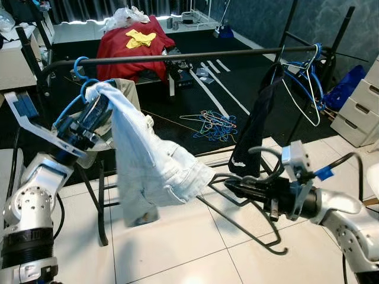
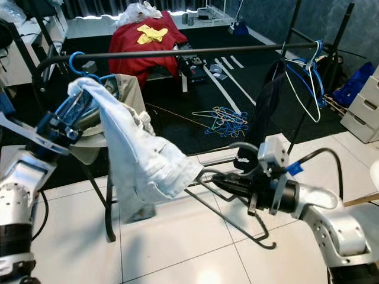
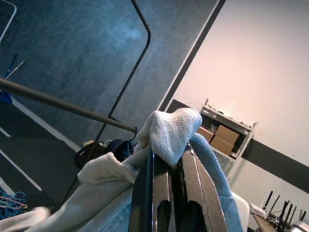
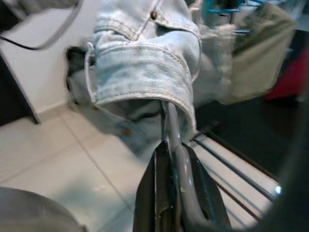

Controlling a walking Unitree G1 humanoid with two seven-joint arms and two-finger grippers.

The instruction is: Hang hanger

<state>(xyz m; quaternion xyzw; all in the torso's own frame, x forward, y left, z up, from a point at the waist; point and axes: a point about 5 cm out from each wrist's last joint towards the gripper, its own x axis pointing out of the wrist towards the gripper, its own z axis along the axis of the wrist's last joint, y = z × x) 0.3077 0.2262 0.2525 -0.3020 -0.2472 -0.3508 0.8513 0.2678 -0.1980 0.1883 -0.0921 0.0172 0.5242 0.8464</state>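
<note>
Rail (image 1: 195, 55): dark horizontal bar of a clothes rack, crossing the head views from 9 o'clock to 2 o'clock.
Blue hanger (image 1: 80, 71): hook curled just at the rail near its 9 o'clock end; its body runs down behind the jeans to the left tool.
Jeans (image 1: 151, 165): pale washed denim held up in front of the blue hanger, hanging down and trailing toward 4 o'clock.
Left tool (image 1: 95, 112): raised to the top of the jeans; in the left wrist view its fingers (image 3: 154, 193) are clenched on a fold of pale cloth.
Right tool (image 1: 234, 188): low at 5 o'clock, just beside the lower end of the jeans; fingers (image 4: 166, 193) clenched on a hanger.
Dark garment (image 1: 257, 124): hanging from the rail toward its 2 o'clock end.
Spare hangers (image 1: 305, 83): blue and white, on the rail at 2 o'clock.
Loose hangers (image 1: 213, 125): coloured heap on the dark floor at centre.
Red cloth (image 1: 127, 50): spread at 12 o'clock, a yellow piece (image 1: 141, 38) on top.
</note>
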